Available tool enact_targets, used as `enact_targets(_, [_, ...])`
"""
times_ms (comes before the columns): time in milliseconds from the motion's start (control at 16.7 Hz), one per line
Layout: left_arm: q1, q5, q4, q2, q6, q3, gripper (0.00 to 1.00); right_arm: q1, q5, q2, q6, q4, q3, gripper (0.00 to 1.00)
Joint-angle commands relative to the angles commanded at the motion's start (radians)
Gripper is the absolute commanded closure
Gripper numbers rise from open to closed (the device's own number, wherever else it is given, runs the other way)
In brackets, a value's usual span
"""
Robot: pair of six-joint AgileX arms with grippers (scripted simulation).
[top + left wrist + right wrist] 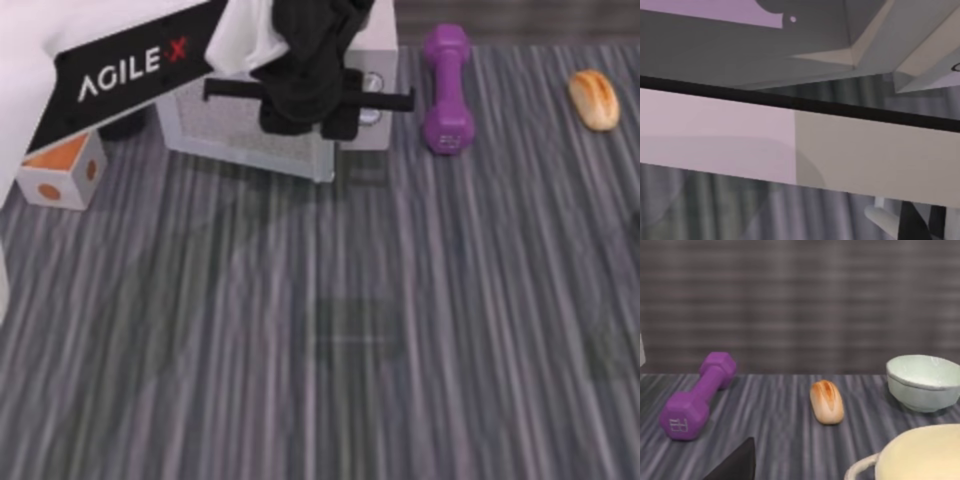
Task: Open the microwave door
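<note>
Left gripper [318,100] over microwave [372,45] at 12 o'clock, against door [240,130] swung slightly ajar; finger spread impossible to tell. Right arm unseen but for a finger.

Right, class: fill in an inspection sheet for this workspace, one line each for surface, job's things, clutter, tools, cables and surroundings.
Surface: grey striped table.
Job's things: white microwave at the far edge; microwave door with its mesh window, swung slightly out at its right edge.
Clutter: purple dumbbell and bread roll to the microwave's right; white-and-orange cube to its left; pale bowl and cream pot in the right wrist view.
Tools: left tool at the door's front; right tool's dark finger at the bottom of the right wrist view.
Cables: nothing seen.
Surroundings: grey wall.
</note>
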Motion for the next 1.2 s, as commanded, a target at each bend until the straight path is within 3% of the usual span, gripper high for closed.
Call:
enact_targets(420, [-0.007, 0.006, 0.002, 0.002, -0.001, -0.005, 1.00, 0.000, 0.000, 0.000, 0.000, 0.000, 0.000, 0.00])
enact_targets(780, [0.014, 0.052, 0.063, -0.085, 0.100, -0.133, 1.00, 0.000, 0.000, 0.000, 0.000, 0.000, 0.000, 0.00])
enact_targets(1200, [0.016, 0.057, 0.070, -0.094, 0.108, -0.142, 1.00, 0.000, 0.000, 0.000, 0.000, 0.000, 0.000, 0.00])
